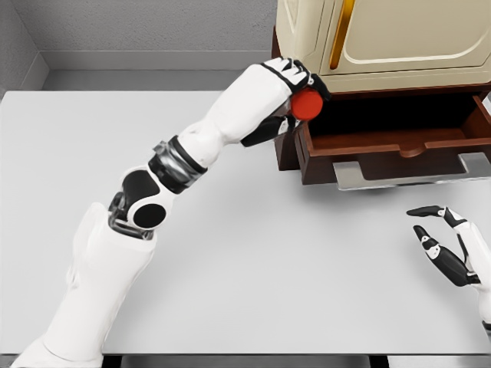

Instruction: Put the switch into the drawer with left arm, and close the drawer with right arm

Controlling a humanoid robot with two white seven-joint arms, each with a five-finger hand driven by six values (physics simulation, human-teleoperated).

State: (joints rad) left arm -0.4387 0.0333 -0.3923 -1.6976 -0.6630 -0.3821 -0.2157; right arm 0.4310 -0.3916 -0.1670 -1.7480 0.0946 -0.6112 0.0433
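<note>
- The grey table [253,268] carries a cream cabinet [399,38] at its far right.
- Beneath it, the brown drawer [383,146] stands pulled open, its metal handle [406,175] facing forward.
- The left hand [288,92] grips the red switch [308,104] at the drawer's left corner.
- The right hand [449,245] hovers near the table's right edge, fingers spread, holding nothing.

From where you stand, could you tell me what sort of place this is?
Probably a simulated test bench, not a real room: a bare grey table, plain grey walls, and a cream cabinet with its wooden drawer open.
</note>
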